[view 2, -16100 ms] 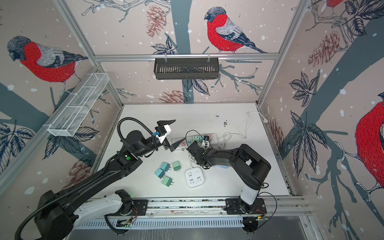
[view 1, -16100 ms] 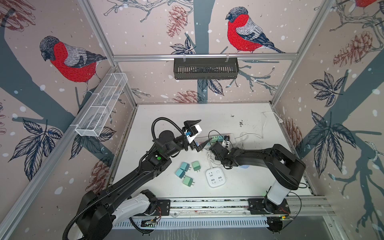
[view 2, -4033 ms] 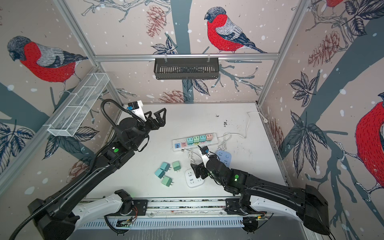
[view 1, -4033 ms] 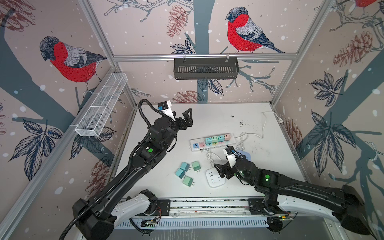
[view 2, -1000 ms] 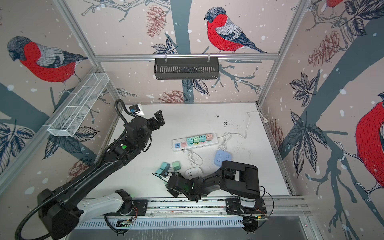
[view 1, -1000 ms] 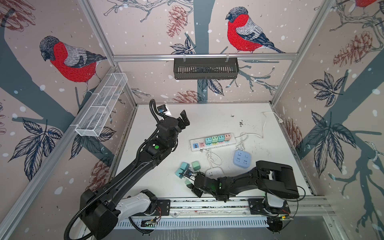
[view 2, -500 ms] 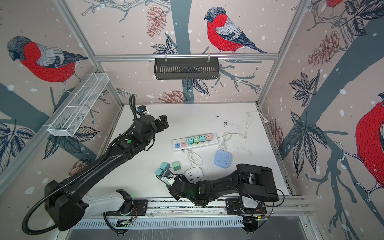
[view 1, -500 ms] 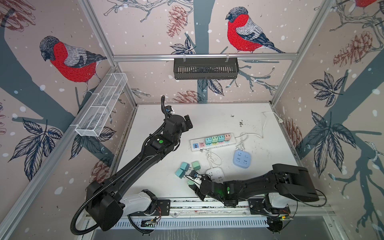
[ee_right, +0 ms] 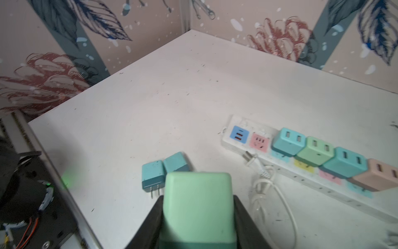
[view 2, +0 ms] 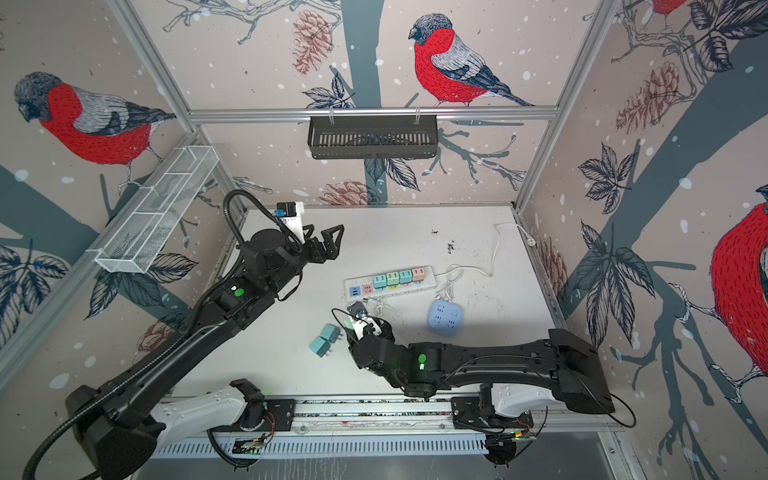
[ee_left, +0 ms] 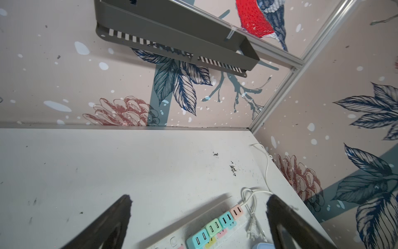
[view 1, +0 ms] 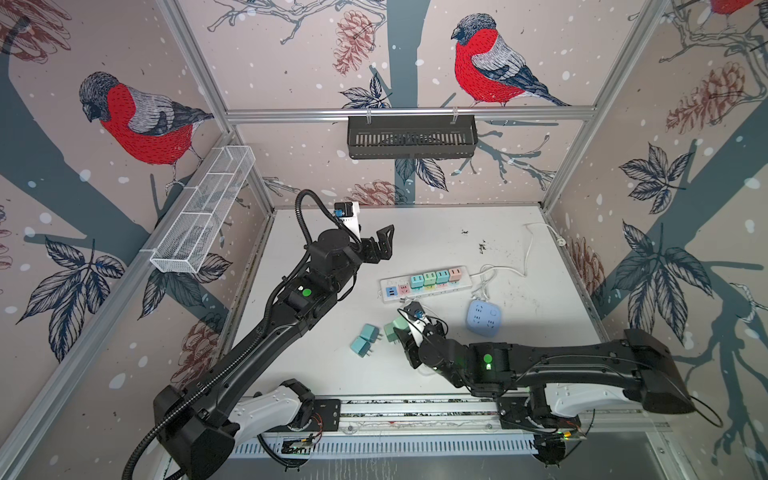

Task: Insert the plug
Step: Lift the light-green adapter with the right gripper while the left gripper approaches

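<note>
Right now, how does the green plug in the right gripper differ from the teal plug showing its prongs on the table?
The green plug is clamped in the right gripper; the teal plug lies loose on the table. The green plug is pale mint, the teal plug bluer. The teal plug's two prongs show; the green plug's are hidden in the right wrist view. Both are rounded cube adapters.

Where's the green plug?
In both top views the green plug is near the table's middle, held in the right gripper, just right of two teal plugs and in front of the power strip.
</note>
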Robot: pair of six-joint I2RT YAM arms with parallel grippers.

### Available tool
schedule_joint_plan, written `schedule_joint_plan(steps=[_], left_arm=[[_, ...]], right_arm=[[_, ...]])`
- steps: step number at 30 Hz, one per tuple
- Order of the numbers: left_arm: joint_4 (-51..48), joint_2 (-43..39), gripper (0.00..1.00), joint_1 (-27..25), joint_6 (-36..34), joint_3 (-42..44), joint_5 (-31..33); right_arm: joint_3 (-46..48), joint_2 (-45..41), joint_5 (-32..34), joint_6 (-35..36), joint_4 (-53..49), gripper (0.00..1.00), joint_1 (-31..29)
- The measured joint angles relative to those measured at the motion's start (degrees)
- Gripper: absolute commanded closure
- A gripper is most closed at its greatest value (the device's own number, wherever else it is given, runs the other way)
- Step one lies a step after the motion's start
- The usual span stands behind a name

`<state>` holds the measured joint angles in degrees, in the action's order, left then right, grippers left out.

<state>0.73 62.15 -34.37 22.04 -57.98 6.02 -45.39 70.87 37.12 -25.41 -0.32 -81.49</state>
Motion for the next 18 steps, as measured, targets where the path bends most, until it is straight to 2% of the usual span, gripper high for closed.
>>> schedule_joint_plan(steps=[4,8,14,18], left_arm=[[3.8,-1.9,0.02,0.0,-1.0,4.8,-4.7],[8.1,-3.3,0.02,0.0,0.1,5.7,-12.1],[9.2,-4.7,0.02,0.0,-1.1,5.7,-19.4],[9.3,-5.5,0.06,0.0,-1.3,5.7,-22.4]], right_arm=[[2.0,-5.4,3.4,2.5,0.3,0.99,7.0],[3.8,-10.6,2.2,5.9,2.4,0.99,14.7],[9.9,-18.1,-6.9,18.4,12.8,0.99,18.4],[10.3,-18.1,-12.3,28.6,15.5,1.00,20.3]])
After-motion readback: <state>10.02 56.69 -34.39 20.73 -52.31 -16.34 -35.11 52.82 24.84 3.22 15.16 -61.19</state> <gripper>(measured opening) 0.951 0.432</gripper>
